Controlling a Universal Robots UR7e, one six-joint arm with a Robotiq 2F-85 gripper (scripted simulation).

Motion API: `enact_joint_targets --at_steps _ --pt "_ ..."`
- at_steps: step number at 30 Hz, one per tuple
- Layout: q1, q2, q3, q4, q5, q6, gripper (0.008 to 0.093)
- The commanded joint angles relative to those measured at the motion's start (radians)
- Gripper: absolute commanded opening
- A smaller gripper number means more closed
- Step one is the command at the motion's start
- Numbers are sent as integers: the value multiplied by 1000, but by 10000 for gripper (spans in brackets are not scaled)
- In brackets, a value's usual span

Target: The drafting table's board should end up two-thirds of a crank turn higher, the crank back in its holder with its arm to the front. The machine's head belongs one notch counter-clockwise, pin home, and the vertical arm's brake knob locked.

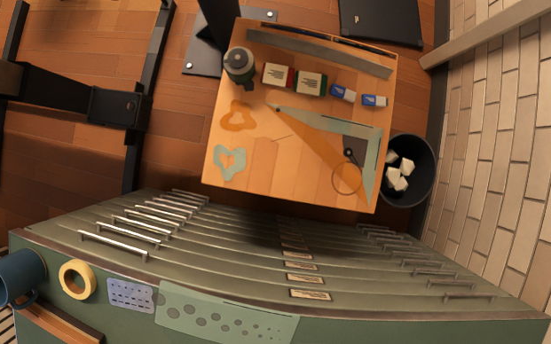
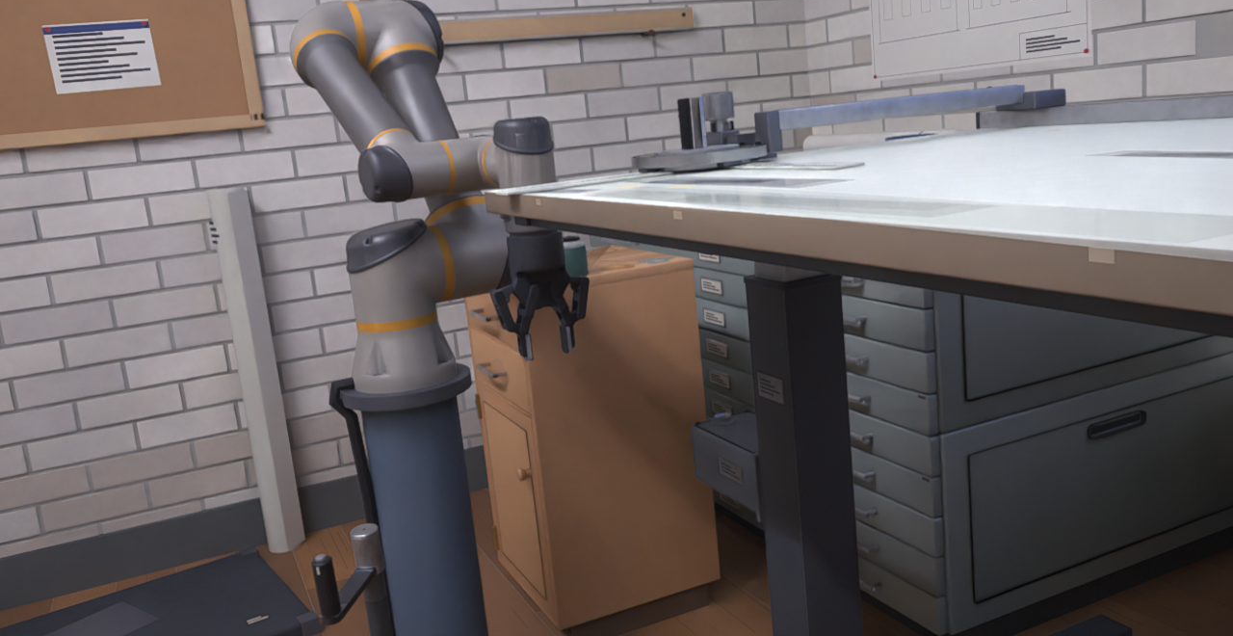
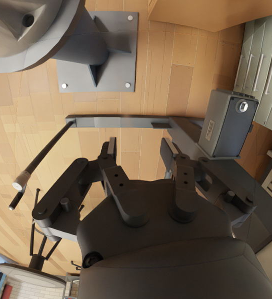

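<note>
The drafting table's board [image 2: 905, 192] has its front corner just above my gripper [image 2: 545, 341], which hangs open and empty under that corner, fingers pointing down at the floor. In the wrist camera the gripper [image 3: 139, 147] looks down on the table's foot bar [image 3: 117, 121] and a grey box [image 3: 227, 124] with a round socket on the table leg. The crank [image 2: 341, 585] stands low by my pedestal, near the floor. The drafting machine's head [image 2: 703, 145] sits on the far part of the board, with its long arm [image 2: 897, 106] reaching right.
The wooden cabinet [image 2: 586, 434] stands right behind the gripper, with a green jar [image 1: 238, 64], erasers and drawing templates on top. The table leg [image 2: 798, 451] is to the right. Grey plan drawers [image 2: 862, 391] fill the space under the board. A black bin [image 1: 408, 170] stands beside the cabinet.
</note>
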Motion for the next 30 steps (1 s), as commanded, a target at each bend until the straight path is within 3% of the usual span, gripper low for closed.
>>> enact_joint_targets --at_steps 1,11,15,20,24,30 --pt "0 0 -1 -5 0 0 580" --pt "-37 -3 6 -8 0 -37 580" --pt "-122 -15 11 0 0 -121 580" --pt "-296 -9 9 -4 0 -295 580" --pt "-455 43 -7 -39 0 -453 580" --pt "-651 201 -71 -131 0 -650 580"
